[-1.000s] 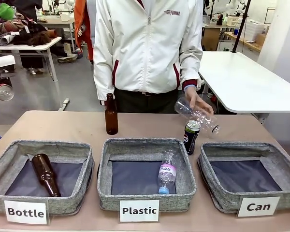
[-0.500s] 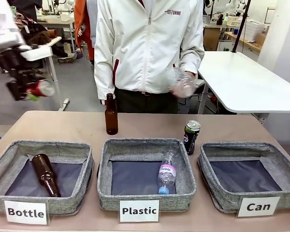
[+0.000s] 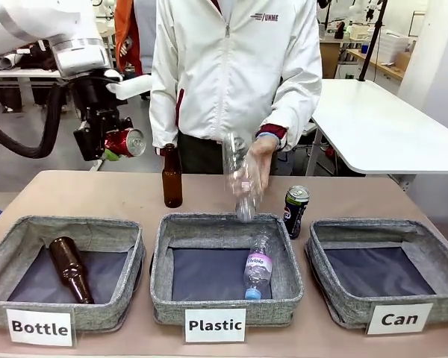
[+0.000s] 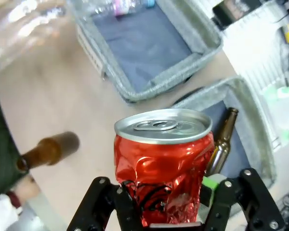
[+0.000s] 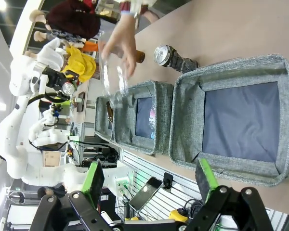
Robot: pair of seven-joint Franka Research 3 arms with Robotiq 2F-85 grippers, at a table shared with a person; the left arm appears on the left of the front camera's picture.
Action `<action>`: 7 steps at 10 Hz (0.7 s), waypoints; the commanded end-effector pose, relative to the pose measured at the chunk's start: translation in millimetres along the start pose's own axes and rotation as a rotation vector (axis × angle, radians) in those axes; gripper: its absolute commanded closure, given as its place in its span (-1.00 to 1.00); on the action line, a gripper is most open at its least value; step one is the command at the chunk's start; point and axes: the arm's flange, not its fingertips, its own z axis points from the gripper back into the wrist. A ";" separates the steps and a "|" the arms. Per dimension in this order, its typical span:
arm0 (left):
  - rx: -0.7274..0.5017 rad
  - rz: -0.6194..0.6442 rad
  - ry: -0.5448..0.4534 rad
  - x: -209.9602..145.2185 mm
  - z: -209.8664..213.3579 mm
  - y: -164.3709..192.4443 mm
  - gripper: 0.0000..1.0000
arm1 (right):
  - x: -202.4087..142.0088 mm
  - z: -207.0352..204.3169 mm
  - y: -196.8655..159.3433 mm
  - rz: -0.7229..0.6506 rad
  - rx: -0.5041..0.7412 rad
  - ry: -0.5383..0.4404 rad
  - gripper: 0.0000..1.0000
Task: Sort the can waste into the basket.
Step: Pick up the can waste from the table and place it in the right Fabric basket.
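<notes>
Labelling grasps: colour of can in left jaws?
The can is red, silver-topped; best in left wrist view.

baskets: 3 in row, near edge of table (image 3: pixel 97 194): Bottle basket (image 3: pixel 82 227) L, Plastic basket (image 3: pixel 164 268) mid, Can basket (image 3: pixel 381 231) R
in Bottle basket: glass bottle (image 3: pixel 69 268), lying
in Plastic basket: plastic bottle (image 3: pixel 258 266), lying
over Plastic far rim: 2nd plastic bottle (image 3: pixel 239 179) in person's hand (image 3: pixel 257 153)
upright bottle (image 3: pixel 172 179): on table behind Bottle/Plastic gap
standing can (image 3: pixel 296 211): on table behind Plastic/Can gap
held can (image 3: pixel 125 142): in L tool (image 3: pixel 112 145), in air, far L

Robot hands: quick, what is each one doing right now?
Left hand: closed on the dented red metal can.
Right hand: open, holding nothing.
</notes>
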 end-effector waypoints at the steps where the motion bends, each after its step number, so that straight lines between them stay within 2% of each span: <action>1: 0.082 0.074 0.015 -42.4 15.3 -53.0 1.00 | 2.0 1.0 0.0 0.023 0.025 -0.013 -1.00; 2: 0.108 0.108 0.000 -49.0 12.3 -82.4 1.00 | 2.0 1.0 0.0 0.023 0.025 -0.013 -1.00; 4: 0.148 0.192 0.049 -49.4 -3.6 -125.1 1.00 | 2.0 1.0 0.0 0.023 0.025 -0.013 -1.00; 5: 0.173 0.213 0.040 -54.1 -7.2 -141.3 1.00 | 2.0 1.0 0.0 0.023 0.025 -0.013 -1.00; 7: 0.168 0.224 0.026 -60.1 -13.8 -148.6 1.00 | 2.0 1.0 0.0 0.023 0.025 -0.013 -1.00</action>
